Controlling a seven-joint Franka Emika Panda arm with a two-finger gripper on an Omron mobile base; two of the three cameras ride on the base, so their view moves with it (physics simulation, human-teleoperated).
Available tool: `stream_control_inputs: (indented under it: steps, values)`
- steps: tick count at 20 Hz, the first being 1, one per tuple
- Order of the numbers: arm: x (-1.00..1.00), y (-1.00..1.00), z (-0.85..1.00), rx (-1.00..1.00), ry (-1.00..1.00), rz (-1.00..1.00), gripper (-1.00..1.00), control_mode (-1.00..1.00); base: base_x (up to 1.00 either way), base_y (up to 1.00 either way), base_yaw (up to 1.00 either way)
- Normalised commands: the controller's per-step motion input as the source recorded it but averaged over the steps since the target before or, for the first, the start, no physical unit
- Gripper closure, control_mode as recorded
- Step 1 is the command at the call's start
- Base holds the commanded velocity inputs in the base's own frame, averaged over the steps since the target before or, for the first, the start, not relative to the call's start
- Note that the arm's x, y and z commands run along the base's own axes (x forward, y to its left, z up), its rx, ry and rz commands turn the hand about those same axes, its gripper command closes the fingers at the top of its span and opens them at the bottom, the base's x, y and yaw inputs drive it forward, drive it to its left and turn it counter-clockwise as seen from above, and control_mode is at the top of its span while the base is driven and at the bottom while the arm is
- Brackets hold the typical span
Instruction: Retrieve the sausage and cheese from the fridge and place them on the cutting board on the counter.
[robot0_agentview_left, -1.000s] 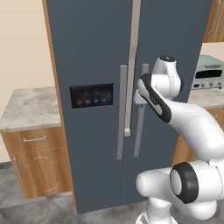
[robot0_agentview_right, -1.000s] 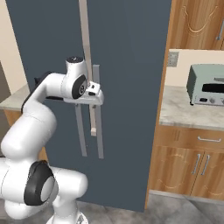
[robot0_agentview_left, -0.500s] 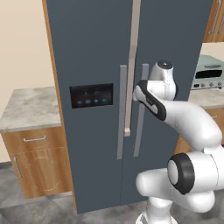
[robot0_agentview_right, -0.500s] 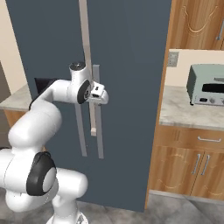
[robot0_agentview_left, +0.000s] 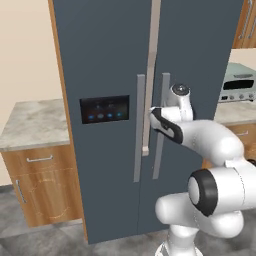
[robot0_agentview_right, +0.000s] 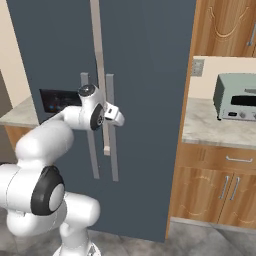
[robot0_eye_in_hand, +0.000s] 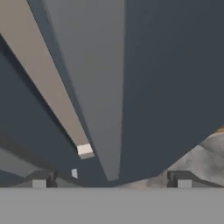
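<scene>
Room: simulated kitchen, light wooden cabinets either side of the fridge (robot0_agentview_left: 105, 60), grey floor below.
Surface: beige-grey marbled counter (robot0_agentview_left: 30, 125) left of the fridge; a second stretch on the right carries a pale green toaster oven (robot0_agentview_right: 235, 97).
Fridge: dark slate-grey, both doors closed; black blue-lit panel (robot0_agentview_left: 104, 109) on the left door.
Handles: two long grey vertical bars flank the door seam; the right door handle (robot0_agentview_right: 112, 125) runs straight up and down.
Gripper: gripper (robot0_agentview_right: 119, 119) sits at the right door handle, about mid-height, jaws spread fully, nothing held.
Key relation: the handle lies directly ahead of the hand; in the hand view the right door handle (robot0_eye_in_hand: 94, 87) runs lengthwise between the two finger tips (robot0_eye_in_hand: 39, 180). Contact cannot be confirmed.
Sausage and cheese: judged to be behind the closed doors.
Cutting board: location undetermined.
Judgement: door opening comes first; jaws need to close across the bar.
</scene>
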Motion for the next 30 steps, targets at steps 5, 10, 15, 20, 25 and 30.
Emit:
stream_control_inputs:
  steps: [5, 10, 15, 20, 25, 30]
  values:
    - [0.3, 0.0, -0.25, 0.0, -0.01, 0.18, -1.0, -1.0, 0.0, 0.0, 0.0]
    - [0.42, 0.0, -0.2, 0.0, -0.03, 0.21, -1.0, -1.0, 0.0, 0.0, 0.0]
    - [0.46, -0.01, -0.14, 0.0, 0.0, 0.03, -1.0, -1.0, 0.0, 0.0, 0.0]
    - [0.46, 0.03, -0.16, 0.0, -0.06, 0.0, -1.0, -1.0, 0.0, 0.0, 0.0]
    - [0.54, 0.04, -0.2, 0.0, -0.12, 0.0, -1.0, -1.0, 0.0, 0.0, 0.0]
    - [0.52, 0.0, 0.0, 0.0, 0.05, 0.0, 1.0, -1.0, 0.0, 0.0, 0.0]
